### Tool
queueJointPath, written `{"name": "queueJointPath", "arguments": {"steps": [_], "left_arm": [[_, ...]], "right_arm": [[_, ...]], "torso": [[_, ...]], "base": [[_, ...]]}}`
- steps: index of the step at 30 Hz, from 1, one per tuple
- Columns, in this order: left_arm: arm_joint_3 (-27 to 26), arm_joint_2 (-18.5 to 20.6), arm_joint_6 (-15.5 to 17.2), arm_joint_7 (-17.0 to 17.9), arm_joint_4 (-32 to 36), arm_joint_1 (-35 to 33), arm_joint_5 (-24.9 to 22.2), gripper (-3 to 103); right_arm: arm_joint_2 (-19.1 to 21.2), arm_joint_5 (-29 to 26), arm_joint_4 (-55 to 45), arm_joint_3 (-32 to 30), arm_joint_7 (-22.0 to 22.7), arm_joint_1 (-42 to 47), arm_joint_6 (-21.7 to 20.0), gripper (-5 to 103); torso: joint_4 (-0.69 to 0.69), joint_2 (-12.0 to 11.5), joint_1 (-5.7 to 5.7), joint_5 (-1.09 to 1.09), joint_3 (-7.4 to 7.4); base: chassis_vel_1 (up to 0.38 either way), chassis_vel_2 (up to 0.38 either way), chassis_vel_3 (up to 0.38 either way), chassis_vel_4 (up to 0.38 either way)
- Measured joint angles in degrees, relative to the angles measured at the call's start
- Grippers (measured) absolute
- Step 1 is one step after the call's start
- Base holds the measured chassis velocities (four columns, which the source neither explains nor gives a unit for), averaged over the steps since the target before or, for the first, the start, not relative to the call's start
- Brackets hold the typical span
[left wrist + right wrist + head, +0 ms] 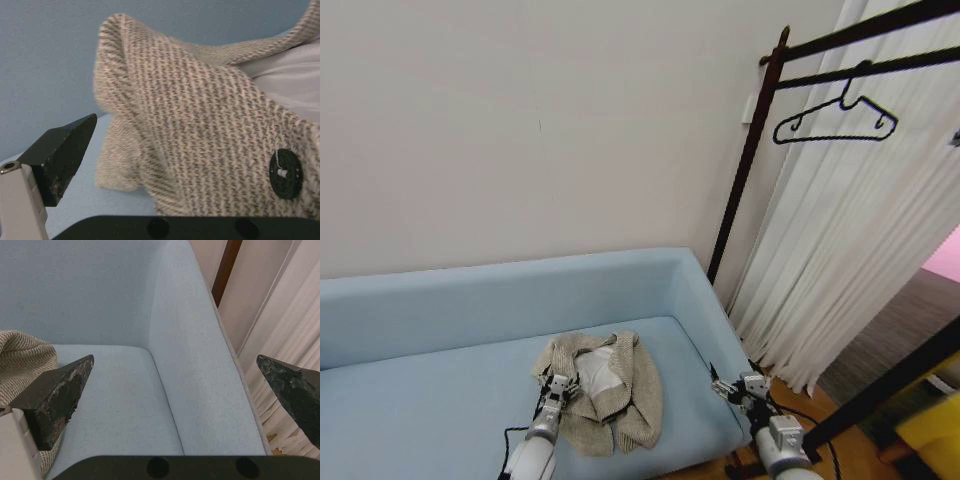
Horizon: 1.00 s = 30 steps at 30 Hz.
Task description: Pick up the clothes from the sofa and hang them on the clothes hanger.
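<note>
- Cardigan (pixel 610 395) lies crumpled on the sofa (pixel 440 300) seat, long axis front to back
- My left gripper (pixel 557 385), nearer, is spread wide at its left edge, clamping nothing (knit just ahead)
- My right gripper (pixel 740 388) hangs wide open, empty, near the sofa's end

Pale blue sofa (pixel 420 400), crumpled beige knit cardigan (pixel 632 395) on its seat

No legible text (or labels) anywhere.
</note>
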State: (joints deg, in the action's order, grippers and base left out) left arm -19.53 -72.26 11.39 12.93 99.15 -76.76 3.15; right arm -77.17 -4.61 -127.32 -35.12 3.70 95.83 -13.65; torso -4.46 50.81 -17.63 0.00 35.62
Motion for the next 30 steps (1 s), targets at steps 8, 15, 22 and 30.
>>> {"name": "queueJointPath", "arguments": {"steps": [8, 15, 22, 30], "left_arm": [[-2.6, 0.4, -0.4, -0.4, 2.7, -2.3, -3.2, 100], [0.4, 0.7, 0.3, -0.3, 6.1, -3.0, -8.6, 100], [6.0, -1.1, 0.4, 2.3, 3.0, -0.1, -4.2, 100], [7.5, -1.9, 0.8, 3.9, 0.6, -0.7, -1.2, 100]], "right_arm": [[-0.6, 0.3, 1.8, 0.8, -0.4, -1.8, 0.3, 100], [-1.2, 0.8, 3.3, 1.5, -0.6, -2.8, 0.7, 100], [-0.8, 0.9, 4.2, 1.6, -0.7, -3.1, 0.8, 100], [0.0, 0.9, 4.6, 1.4, -0.7, -3.1, 0.7, 100]], "torso": [[0.01, 0.0, 0.0, 0.0, 0.0], [-0.01, 0.0, 0.0, 0.01, 0.0], [-0.01, 0.0, 0.0, 0.0, 0.0], [0.01, 0.0, 0.0, 0.0, 0.0]], "base": [[0.0, 0.0, 0.0, 0.0], [0.0, 0.0, 0.0, 0.0], [0.0, 0.0, 0.0, 0.0], [0.0, 0.0, 0.0, 0.0]]}}
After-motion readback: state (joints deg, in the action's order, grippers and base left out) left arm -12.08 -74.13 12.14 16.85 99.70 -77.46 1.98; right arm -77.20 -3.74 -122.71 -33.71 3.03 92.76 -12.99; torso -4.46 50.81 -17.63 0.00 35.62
